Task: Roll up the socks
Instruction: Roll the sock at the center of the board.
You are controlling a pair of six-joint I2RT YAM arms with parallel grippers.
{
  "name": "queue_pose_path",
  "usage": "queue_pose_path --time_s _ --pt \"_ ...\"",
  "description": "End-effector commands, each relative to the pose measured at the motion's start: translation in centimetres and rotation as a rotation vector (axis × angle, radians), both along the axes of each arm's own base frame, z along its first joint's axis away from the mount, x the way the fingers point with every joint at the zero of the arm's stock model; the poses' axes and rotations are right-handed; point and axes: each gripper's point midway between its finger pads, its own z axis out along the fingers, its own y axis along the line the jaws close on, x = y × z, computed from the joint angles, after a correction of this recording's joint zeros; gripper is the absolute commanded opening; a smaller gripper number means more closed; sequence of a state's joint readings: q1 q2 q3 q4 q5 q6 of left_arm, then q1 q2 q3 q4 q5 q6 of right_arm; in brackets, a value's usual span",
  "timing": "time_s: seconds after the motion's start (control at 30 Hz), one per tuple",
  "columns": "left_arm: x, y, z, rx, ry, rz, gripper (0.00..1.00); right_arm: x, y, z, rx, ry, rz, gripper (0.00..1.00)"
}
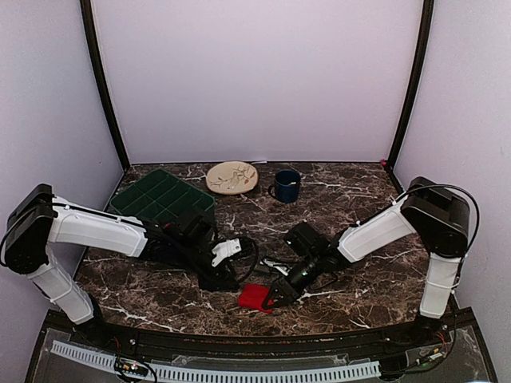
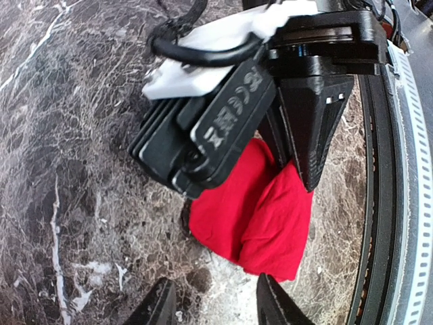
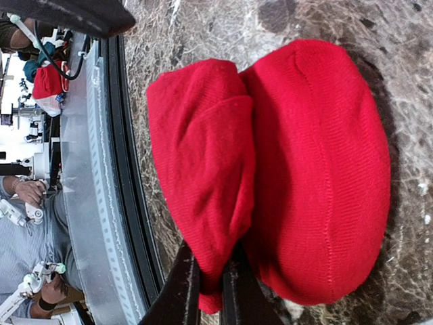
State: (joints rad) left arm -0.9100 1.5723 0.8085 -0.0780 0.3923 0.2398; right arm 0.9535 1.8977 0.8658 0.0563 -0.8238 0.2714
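The right fingers (image 2: 312,115) cover the upper part of the socks (image 2: 257,217). Below the socks, the left fingers (image 2: 159,308) run off the picture's edge.

Soft even light, top view sharp. Right wrist: socks (image 3: 291,169) shadow falls toward 3 o'clock, blown-out whites at 9 o'clock.

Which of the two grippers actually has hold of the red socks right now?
The right gripper: its fingers pinch a fold of the socks. The left gripper stands open nearby, holding nothing.
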Motion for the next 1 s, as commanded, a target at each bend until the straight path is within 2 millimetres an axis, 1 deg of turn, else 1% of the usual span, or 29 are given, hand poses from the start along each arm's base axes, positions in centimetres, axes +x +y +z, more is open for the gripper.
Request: queue_pose_path --time_s 0.0,0.17,0.27,0.43,0.53,0.67,0.8,0.97 --pt "-1.5 -0.4 0.5 -0.004 0.007 -0.081 0.43 -0.5 -0.5 -0.7 -0.024 0.049 0.003 0.0" --pt "-3.3 -1.0 0.3 0.005 0.042 -0.151 0.47 -0.4 -0.5 -0.7 -0.023 0.058 0.003 0.0" --pt "-3.7 -1.2 0.1 0.02 0.037 -0.171 0.47 -0.4 -0.6 -0.8 -0.024 0.064 0.005 0.0" --pt "-4.4 -1.8 0.4 0.008 0.027 -0.215 0.47 -0.3 -0.5 -0.7 -0.021 0.066 0.008 0.0" --pt "-4.8 -2.1 0.1 0.022 0.023 -0.237 0.47 -0.3 -0.5 -0.7 -0.02 0.068 0.009 0.0" --pt "-5.5 -2.5 -0.9 0.064 0.006 -0.268 0.47 -0.5 -0.5 -0.7 -0.018 0.073 0.015 0.0" --pt "-5.6 -2.9 -2.0 0.096 -0.026 -0.281 0.47 -0.6 -0.6 -0.6 -0.014 0.077 0.02 0.0" --pt "-4.9 -3.1 -2.4 0.112 -0.077 -0.269 0.47 -0.7 -0.6 -0.6 -0.009 0.083 0.025 0.0"
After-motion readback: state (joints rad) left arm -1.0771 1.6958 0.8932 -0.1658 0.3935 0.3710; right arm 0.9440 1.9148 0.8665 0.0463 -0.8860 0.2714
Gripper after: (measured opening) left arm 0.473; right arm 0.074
